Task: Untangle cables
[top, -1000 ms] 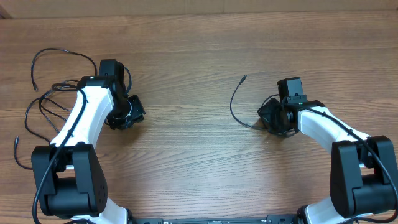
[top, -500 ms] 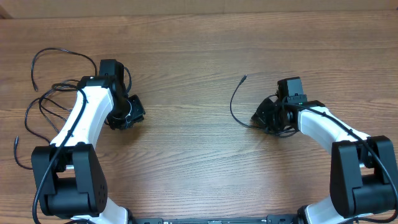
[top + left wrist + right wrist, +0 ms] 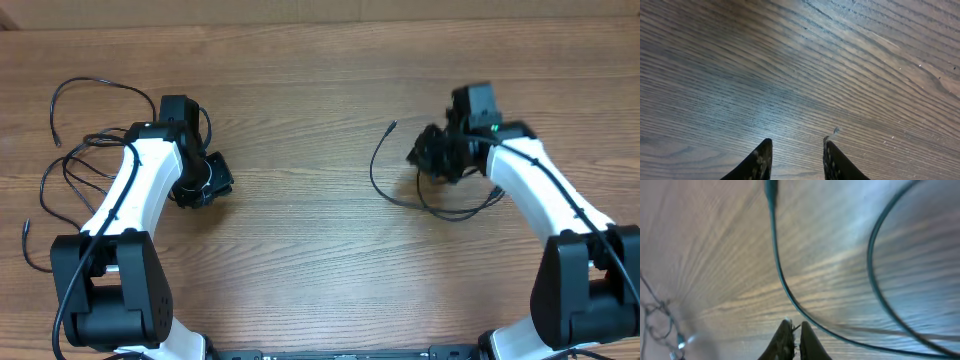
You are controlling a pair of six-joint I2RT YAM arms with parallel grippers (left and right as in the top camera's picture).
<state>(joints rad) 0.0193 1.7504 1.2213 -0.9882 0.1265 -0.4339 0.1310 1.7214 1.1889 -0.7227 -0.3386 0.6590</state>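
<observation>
A loose tangle of thin black cables lies at the table's far left, behind my left arm. My left gripper hovers over bare wood to their right, open, with nothing between its fingers. One separate cable curves from its plug end down into a loop under my right arm. My right gripper is shut and empty above this cable, which runs past the fingertips toward the plug.
Wooden table all around. The far tangle of cables shows small at the lower left of the right wrist view. Both arm bases sit at the near edge.
My right gripper has moved toward the far side of the table, and the cable's loop now shows below it. The left arm has not moved.
</observation>
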